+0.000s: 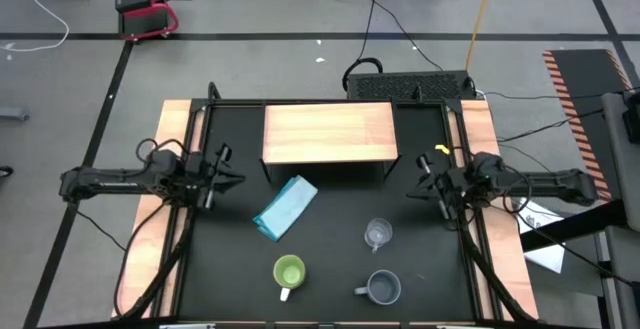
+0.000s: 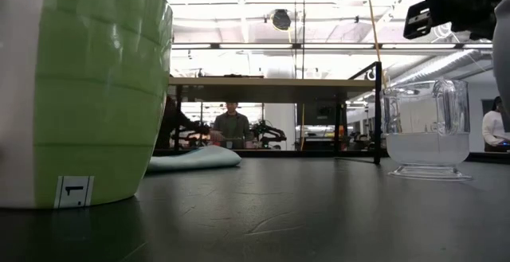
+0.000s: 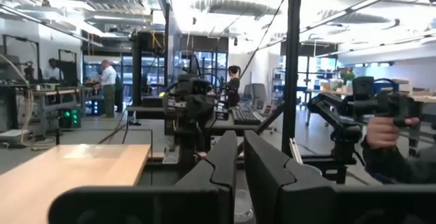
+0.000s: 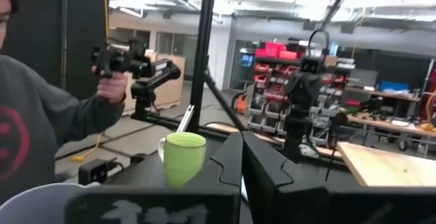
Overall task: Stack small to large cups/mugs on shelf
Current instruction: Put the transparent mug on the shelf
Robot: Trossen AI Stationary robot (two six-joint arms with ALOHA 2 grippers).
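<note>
The light-wood shelf [image 1: 330, 132] stands at the table's far middle. The clear glass cup [image 1: 377, 233], the lime-green mug with a white handle [image 1: 289, 273] and the grey-blue mug [image 1: 382, 288] stand upright on their bases on the black table top, toward the near edge. My left gripper [image 1: 232, 177] is shut and empty above the table, left of the shelf's near edge. My right gripper [image 1: 415, 181] is shut and empty, right of the shelf's near edge. The right wrist view shows the green mug [image 4: 184, 157]; the low view shows it close up [image 2: 80, 87], with the glass cup [image 2: 426, 127].
A light blue folded cloth [image 1: 286, 207] lies on the table between the shelf and the green mug. Wooden side strips [image 1: 150, 259] run along both table sides. A person [image 4: 41, 135] holding a hand-held device stands beyond the table's near side.
</note>
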